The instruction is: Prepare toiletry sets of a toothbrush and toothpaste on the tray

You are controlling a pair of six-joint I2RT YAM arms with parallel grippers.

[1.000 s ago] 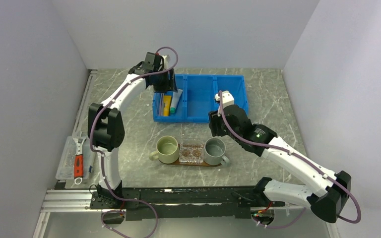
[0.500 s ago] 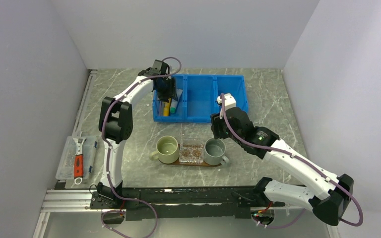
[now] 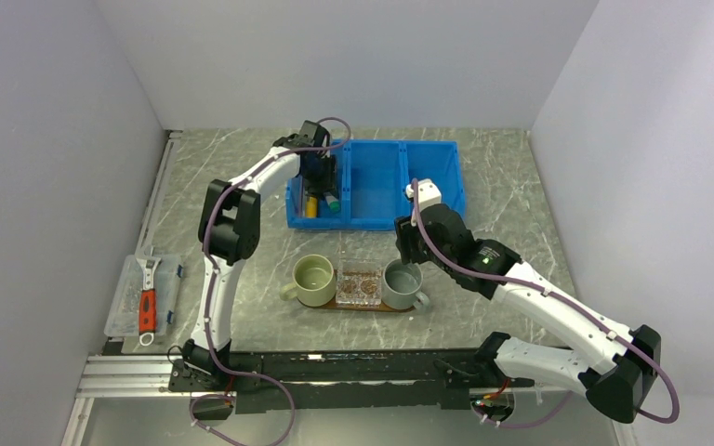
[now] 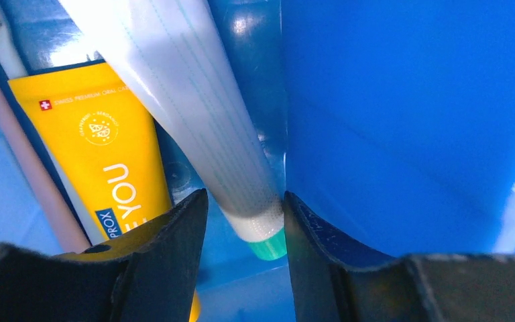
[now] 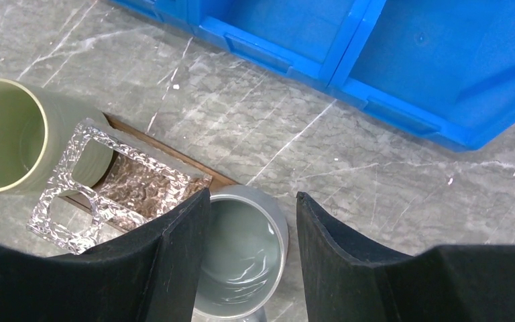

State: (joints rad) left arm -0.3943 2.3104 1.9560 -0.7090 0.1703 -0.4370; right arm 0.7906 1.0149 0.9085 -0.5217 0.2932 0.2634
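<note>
- Our left hand (image 4: pixel 243 198) is down in the left compartment of the blue bin (image 4: pixel 389 121), one finger on each side of the white tube (image 4: pixel 194 114) just above its teal cap (image 4: pixel 268 247)
- The fingers look to be against the tube or very nearly so; we cannot tell whether it is gripped yet
- The right-side finger stands in the narrow gap between the tube and the bin's wall, so we judge the squeeze should be gentle and square, or the tube may roll out toward the yellow tube (image 4: pixel 100 147)
- Holding this close to the cap, we would lift straight up until clear of the wall before swinging away
- The yellow tube lies touching the white one on its left, with the pinkish toothbrush (image 4: pixel 23 154) beyond it; neither should be dragged along
- Our right hand (image 5: pixel 251 201) hangs open and empty above the grey mug (image 5: pixel 241 261)
- The tray (image 3: pixel 372 308) sits on the worktop (image 5: pixel 255 114) near of the bin, carrying both mugs and the clear holder (image 5: pixel 141 164); no tube or brush is on it yet
</note>
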